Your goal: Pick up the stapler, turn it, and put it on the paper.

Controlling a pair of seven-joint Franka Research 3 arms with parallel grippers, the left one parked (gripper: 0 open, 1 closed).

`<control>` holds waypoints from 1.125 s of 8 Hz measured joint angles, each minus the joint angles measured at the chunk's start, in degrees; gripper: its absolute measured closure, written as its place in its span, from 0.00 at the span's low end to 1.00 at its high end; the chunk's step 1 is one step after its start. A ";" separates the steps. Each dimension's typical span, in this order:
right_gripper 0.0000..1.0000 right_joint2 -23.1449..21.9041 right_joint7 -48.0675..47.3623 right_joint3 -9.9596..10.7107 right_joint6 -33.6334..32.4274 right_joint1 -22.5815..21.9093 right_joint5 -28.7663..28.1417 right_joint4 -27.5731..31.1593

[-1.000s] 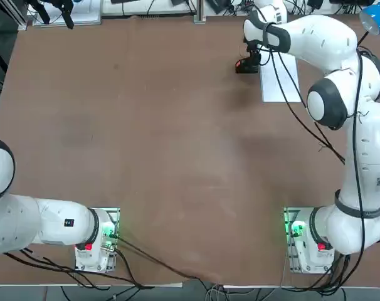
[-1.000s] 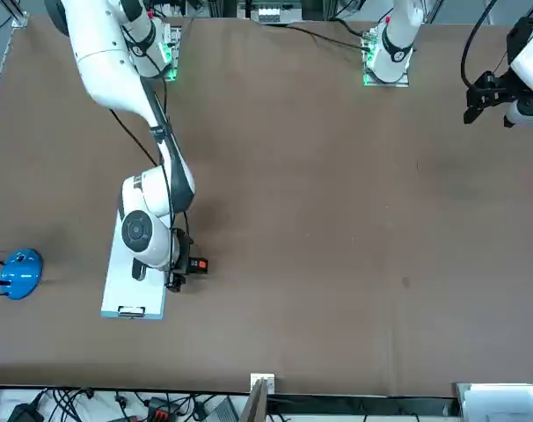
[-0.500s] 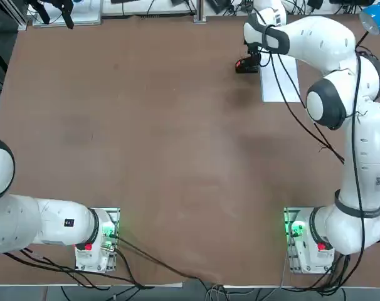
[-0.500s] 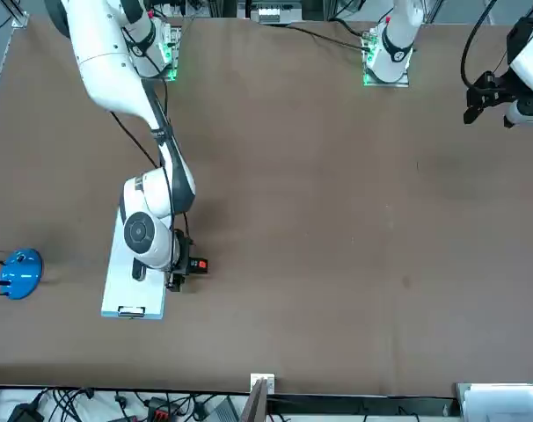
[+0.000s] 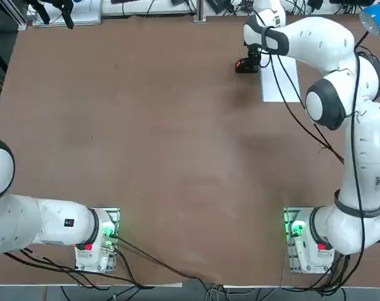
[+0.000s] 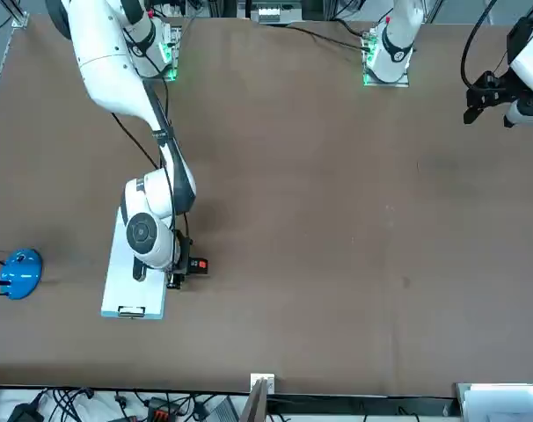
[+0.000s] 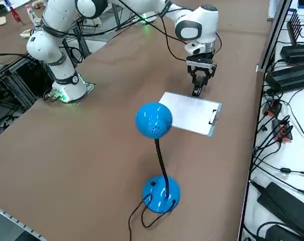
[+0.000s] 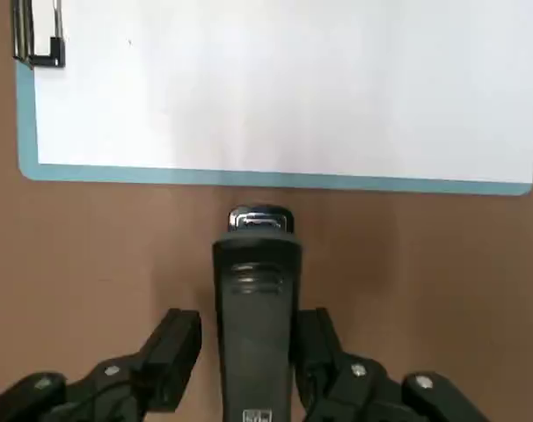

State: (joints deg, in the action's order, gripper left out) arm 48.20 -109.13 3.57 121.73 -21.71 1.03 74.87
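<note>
Now the right gripper (image 8: 253, 352) is low over the brown worktop (image 5: 146, 138), with the stapler (image 8: 257, 308) between its two black fingers (image 8: 174, 352). In the wrist view one finger touches the side of the stapler, or nearly so, and the other stands a small way off from the other side. So the fingers are not wide open, but I cannot tell if they already hold it firmly.

The stapler is small, long and narrow, made of black plastic with a smooth, a little shiny top. Its top has some shallow ribs, and a rounded metal-looking tip shows at the end that points away from the fingers. From the overhead camera a red spot (image 5: 239, 63) shows at the end that sticks out of the gripper. The stapler lies flat on the worktop.

Just past the tip of the stapler, ahead of the fingers, lies the paper (image 8: 284, 83). It is a flat white rectangular sheet on a thin light blue board (image 8: 275, 178), which shows as a narrow border. A small metal clip (image 8: 38, 35) sits at one short edge. The stapler does not touch the board; a narrow strip of bare worktop is between them.

The worktop surface is matte brown and plain.
</note>
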 joint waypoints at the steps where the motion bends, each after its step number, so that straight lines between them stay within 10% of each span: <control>1: 0.41 0.01 0.00 0.00 -0.01 -0.08 0.78 -0.01; 2: 0.59 -0.02 0.00 0.00 -0.26 -0.20 1.27 -0.15; 9: 0.59 -11.39 37.11 0.25 -15.29 0.72 0.18 -2.25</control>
State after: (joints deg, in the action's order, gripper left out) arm 36.81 -72.02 3.81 106.44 -20.99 1.21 72.62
